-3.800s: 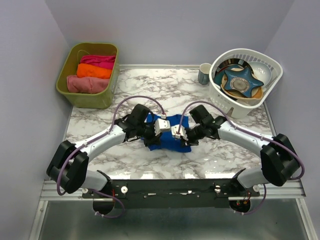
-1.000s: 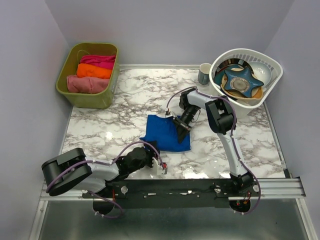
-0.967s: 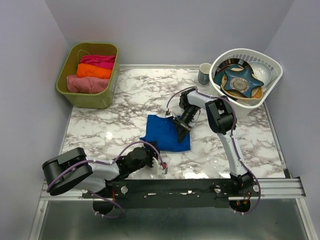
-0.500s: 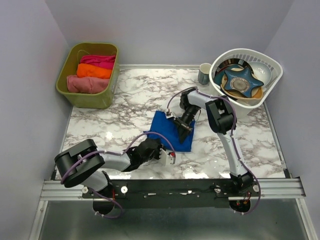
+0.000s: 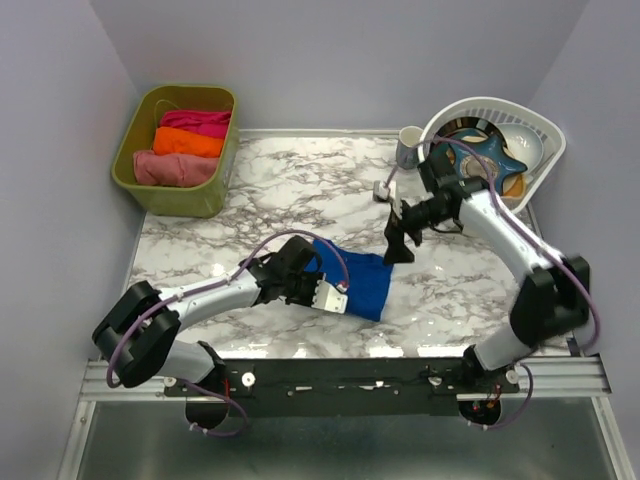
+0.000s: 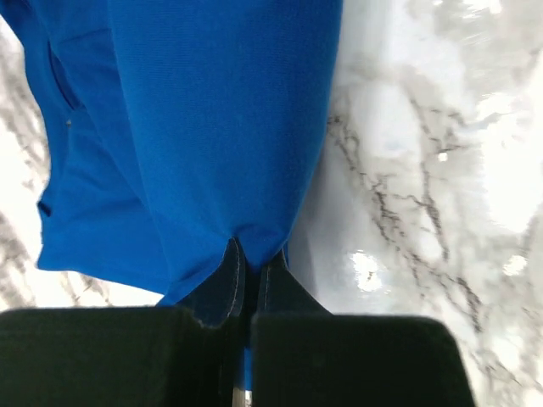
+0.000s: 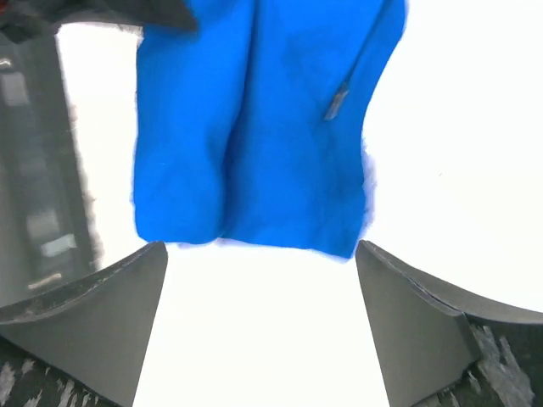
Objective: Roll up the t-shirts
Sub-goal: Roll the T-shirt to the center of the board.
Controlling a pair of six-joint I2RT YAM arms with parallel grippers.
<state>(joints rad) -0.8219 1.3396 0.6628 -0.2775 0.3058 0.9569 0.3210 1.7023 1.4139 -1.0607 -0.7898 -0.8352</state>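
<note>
A royal-blue t-shirt lies folded into a compact bundle on the marble table, near the middle. My left gripper is shut on the bundle's left edge; in the left wrist view the gripper pinches a tuck of the blue t-shirt. My right gripper hovers open just beyond the shirt's far right corner, holding nothing. From the right wrist, the t-shirt sits ahead of the gripper, whose fingers stand wide apart. The chest graphic is hidden.
A green bin at the back left holds rolled cloths in pink, orange and magenta. A white basket of dishes stands at the back right, with a mug beside it. Grey walls close in both sides.
My left arm came down a little at the shirt and shut on its left edge. My right gripper let go, opened and drew back to the right. The bundle shifted slightly right.
</note>
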